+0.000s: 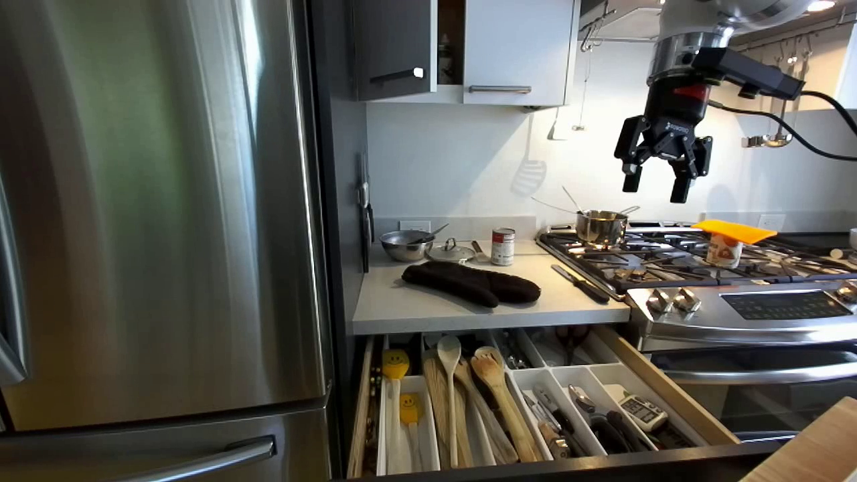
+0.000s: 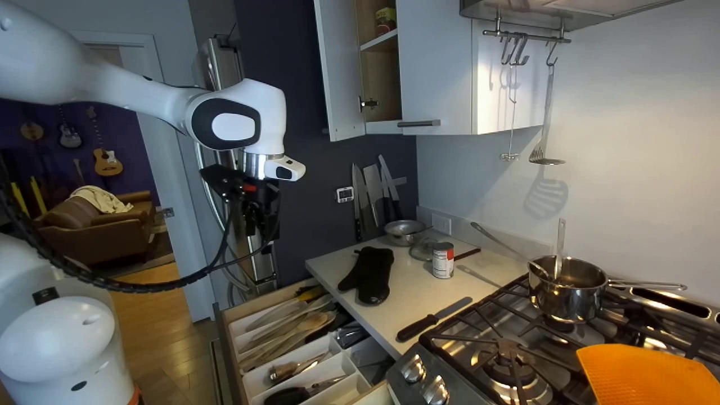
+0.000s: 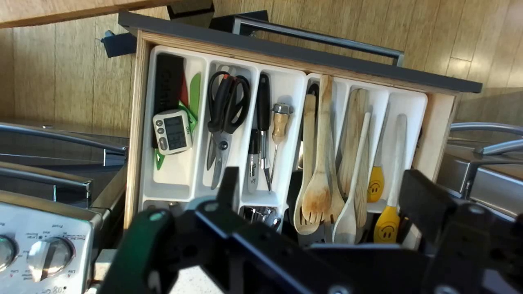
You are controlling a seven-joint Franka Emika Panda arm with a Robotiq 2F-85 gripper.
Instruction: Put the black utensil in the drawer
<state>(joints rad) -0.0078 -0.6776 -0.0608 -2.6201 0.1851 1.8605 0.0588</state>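
The drawer [image 1: 676,387] stands open below the counter, with white compartments of utensils; it also shows in an exterior view [image 2: 264,299] and the wrist view [image 3: 286,50]. A slim knife-like utensil with a dark handle [image 1: 589,289] lies on the counter beside the stove, also in an exterior view [image 2: 419,327]. A slim black-handled tool [image 3: 263,102] lies in a drawer compartment beside a marker. I cannot tell which of these is the black utensil. My gripper [image 1: 655,187] is open and empty, high above the drawer; its fingers show apart in the wrist view [image 3: 322,181].
A dark oven mitt [image 1: 469,282], a can [image 1: 503,247] and a steel bowl [image 1: 406,246] stand on the counter. A pot [image 2: 568,292] and an orange mat [image 2: 647,371] are at the stove. An upper cabinet door [image 2: 340,67] hangs open. The fridge [image 1: 161,201] flanks the drawer.
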